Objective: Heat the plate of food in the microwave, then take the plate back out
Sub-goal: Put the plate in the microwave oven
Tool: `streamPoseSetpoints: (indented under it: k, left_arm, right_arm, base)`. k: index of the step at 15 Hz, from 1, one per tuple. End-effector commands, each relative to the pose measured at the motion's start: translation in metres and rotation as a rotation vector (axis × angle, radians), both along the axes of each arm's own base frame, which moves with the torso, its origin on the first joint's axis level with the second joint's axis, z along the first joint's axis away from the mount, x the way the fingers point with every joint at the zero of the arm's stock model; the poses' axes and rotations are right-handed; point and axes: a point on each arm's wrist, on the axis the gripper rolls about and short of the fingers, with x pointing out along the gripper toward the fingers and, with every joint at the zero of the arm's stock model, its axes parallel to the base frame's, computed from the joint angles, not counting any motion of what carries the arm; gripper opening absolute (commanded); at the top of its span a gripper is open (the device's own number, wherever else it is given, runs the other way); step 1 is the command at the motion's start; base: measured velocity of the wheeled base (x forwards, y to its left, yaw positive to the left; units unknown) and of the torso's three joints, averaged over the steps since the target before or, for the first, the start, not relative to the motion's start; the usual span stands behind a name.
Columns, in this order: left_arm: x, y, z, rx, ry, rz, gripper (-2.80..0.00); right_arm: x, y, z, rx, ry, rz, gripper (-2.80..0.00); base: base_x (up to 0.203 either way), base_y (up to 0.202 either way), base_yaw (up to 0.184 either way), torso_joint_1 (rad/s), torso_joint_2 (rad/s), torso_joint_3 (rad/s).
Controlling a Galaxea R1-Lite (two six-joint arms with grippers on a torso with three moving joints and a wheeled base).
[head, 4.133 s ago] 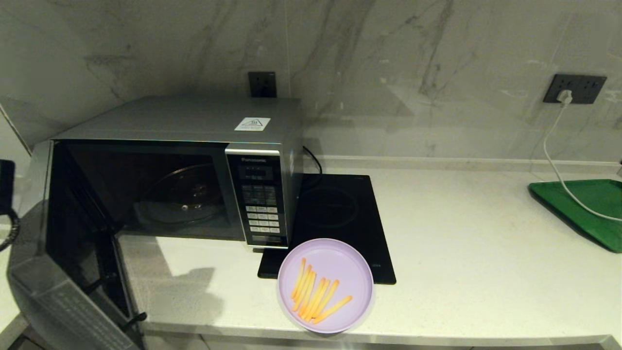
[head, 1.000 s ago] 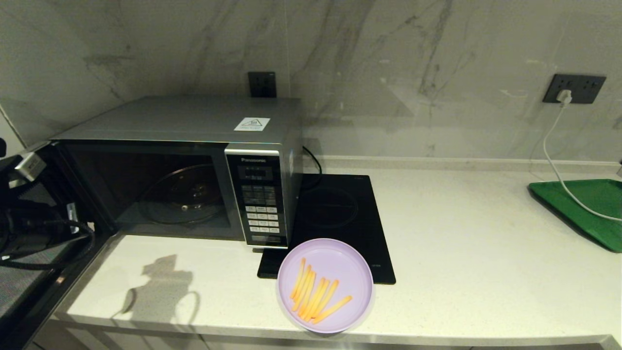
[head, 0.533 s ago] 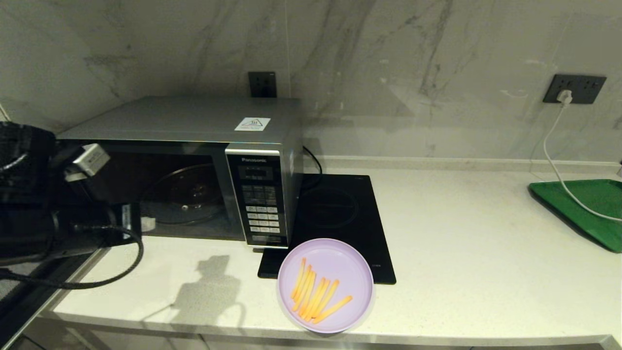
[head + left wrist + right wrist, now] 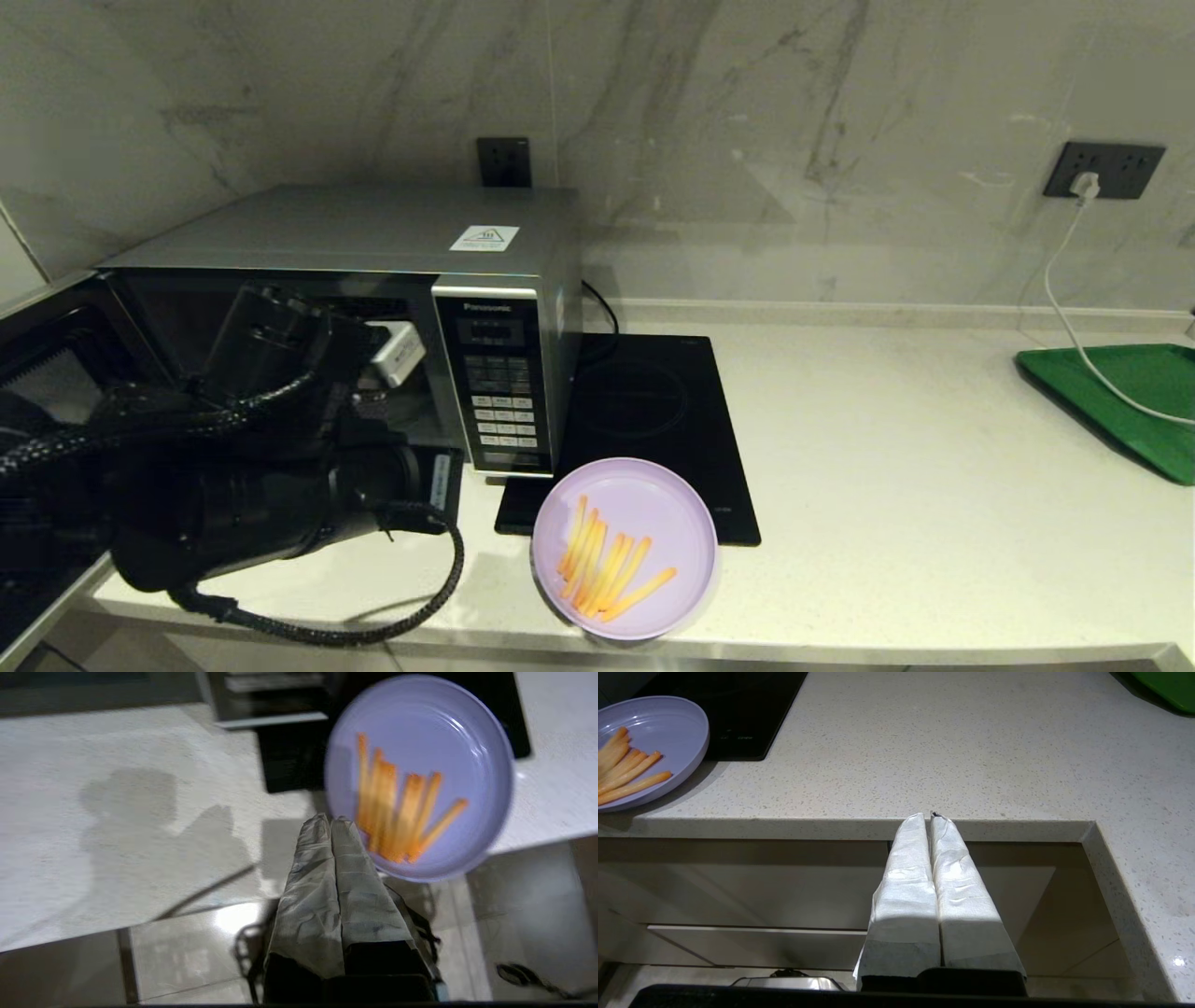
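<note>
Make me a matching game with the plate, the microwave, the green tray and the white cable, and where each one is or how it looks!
Things:
1. plate of food
2. microwave
3. green tray
4. white cable

Places or states:
A. plugged into the wall socket
B. at the counter's front edge, partly on the black hob
C. at the far right of the counter
D. door swung open

Pairs: 1-B, 2-D, 3-C, 4-A

I'm seeing the pale stone counter [image 4: 887,485] carrying the microwave [image 4: 373,308], black hob [image 4: 653,420] and green tray [image 4: 1120,401]. Plate of food [image 4: 624,548] is sitting at its front edge, partly on the hob.
</note>
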Motion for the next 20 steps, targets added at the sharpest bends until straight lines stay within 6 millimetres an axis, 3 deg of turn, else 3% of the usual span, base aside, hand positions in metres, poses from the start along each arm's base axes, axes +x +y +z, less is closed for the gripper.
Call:
streamPoseSetpoints:
  k: [1,2,3,12,20]
  left_arm:
    - [0.003,-0.010,-0.015,-0.007,0.093,-0.019,-2.80]
    - [0.004,-0.011,-0.022,0.015,0.134,-0.019,-2.80]
    - [0.005,-0.012,-0.025,0.008,0.159,-0.027,0.00]
    - [0.048,-0.053,-0.062,-0.132,0.416,0.279,0.00]
    - [0.065,-0.060,-0.091,-0.076,0.527,0.398,0.00]
  right_arm:
    - [0.000,0.000,0.000,0.000,0.001,0.000,-2.80]
    - [0.000,0.000,0.000,0.000,0.001,-0.001,-2.80]
    - [0.000,0.000,0.000,0.000,0.001,0.000,-2.80]
    - [0.000,0.000,0.000,0.000,0.001,0.000,-2.80]
    - [0.000,0.000,0.000,0.000,0.001,0.000,-2.80]
  base:
    - [0.000,0.000,0.000,0.000,0.00,0.000]
    - [0.000,0.000,0.000,0.000,0.00,0.000]
    - [0.000,0.000,0.000,0.000,0.00,0.000]
    - [0.000,0.000,0.000,0.000,0.00,0.000]
    - [0.000,0.000,0.000,0.000,0.00,0.000]
